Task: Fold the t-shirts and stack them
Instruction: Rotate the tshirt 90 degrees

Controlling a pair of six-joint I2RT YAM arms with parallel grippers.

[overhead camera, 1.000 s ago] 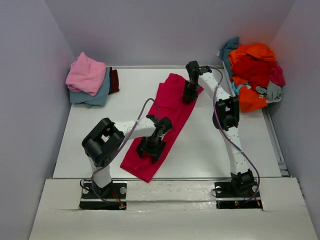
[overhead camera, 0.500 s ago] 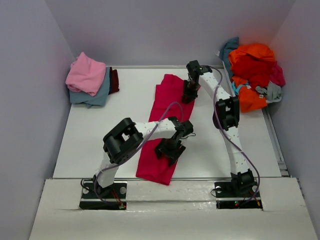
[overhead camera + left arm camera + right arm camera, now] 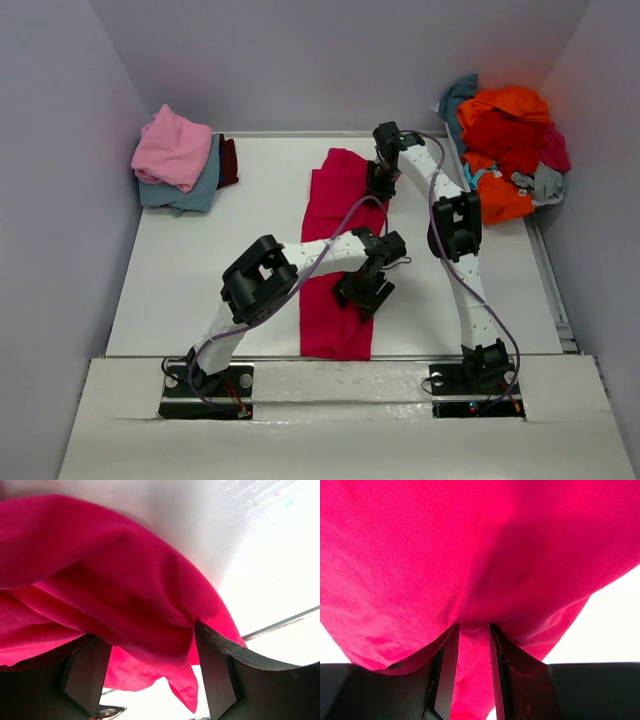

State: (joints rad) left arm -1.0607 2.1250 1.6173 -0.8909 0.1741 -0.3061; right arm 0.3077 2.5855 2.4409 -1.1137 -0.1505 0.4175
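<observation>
The magenta-red t-shirt (image 3: pixel 333 215) lies as a long strip down the middle of the table (image 3: pixel 190 270), from 12 o'clock to 6 o'clock; the right gripper (image 3: pixel 378 186) pinches a thin fold at its far end, fingers nearly together; the left gripper (image 3: pixel 366 293) presses on the cloth near the 3 o'clock edge, jaws wide. The cloth there may slide out if the arms pull apart; uneven tension would skew the fold; the hem at the near edge could slip over.
</observation>
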